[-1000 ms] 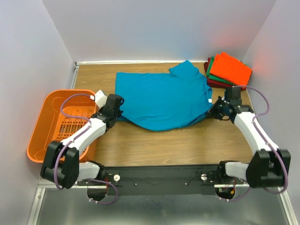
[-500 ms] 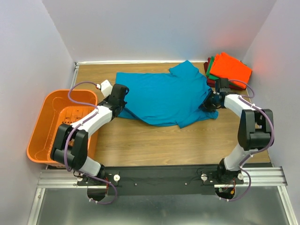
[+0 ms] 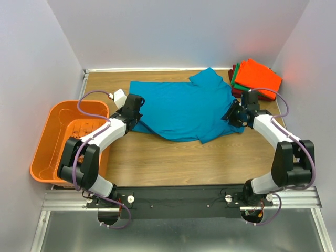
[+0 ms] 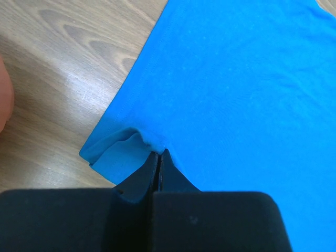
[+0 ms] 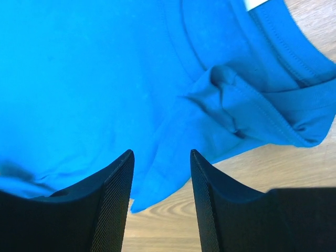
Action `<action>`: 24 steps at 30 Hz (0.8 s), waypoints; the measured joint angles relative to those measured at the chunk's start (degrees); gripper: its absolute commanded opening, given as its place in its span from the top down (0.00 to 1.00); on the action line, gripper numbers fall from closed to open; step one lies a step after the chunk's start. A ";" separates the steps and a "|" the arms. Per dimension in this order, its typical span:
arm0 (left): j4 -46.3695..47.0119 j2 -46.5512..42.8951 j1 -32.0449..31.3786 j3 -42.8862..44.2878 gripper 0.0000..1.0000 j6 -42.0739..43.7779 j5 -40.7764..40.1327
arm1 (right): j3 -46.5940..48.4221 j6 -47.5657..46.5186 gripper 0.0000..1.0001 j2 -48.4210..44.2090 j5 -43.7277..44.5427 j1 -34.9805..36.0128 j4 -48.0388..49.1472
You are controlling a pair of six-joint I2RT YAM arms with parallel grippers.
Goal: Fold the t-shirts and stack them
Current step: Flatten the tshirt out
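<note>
Teal-blue cloth filled the middle of the counter [image 3: 184, 157], and that was the teal-blue t-shirt [image 3: 181, 110], spread mostly flat toward the far side with one sleeve poking up at the back edge and a point of cloth jutting out along its near hem. Over on its left edge, the left pincer [image 4: 159, 155] had its fingers pressed tight together on the hem, and the wrist view showed a small pucker of fabric bunched right at the tips, with bare wood just beside it. Across on the right, by the collar, the right pincer [image 5: 160, 155] stood with its jaws apart, the cloth lying loose beneath the gap and nothing gripped. The collar was rumpled into soft folds just beyond those fingers, and the white neck label [image 5: 257, 4] peeked in at the top edge of that view. In the far right corner sat the folded pile: the orange t-shirt [image 3: 257, 76] on top, the green t-shirt [image 3: 237, 84] showing under it, the dark red t-shirt [image 3: 240, 93] at the bottom. The orange basket [image 3: 44, 152] sat at the counter's left edge, apart from the teal-blue t-shirt.
</note>
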 measured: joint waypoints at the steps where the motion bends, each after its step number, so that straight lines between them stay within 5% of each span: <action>1: 0.02 0.00 0.00 0.00 1.00 0.07 0.02 | 0.00 -0.37 0.49 1.05 0.61 0.09 0.37; 24: 1.29 0.00 0.04 -1.79 1.00 0.46 1.51 | 4.37 -3.52 0.70 12.41 11.78 6.32 1.29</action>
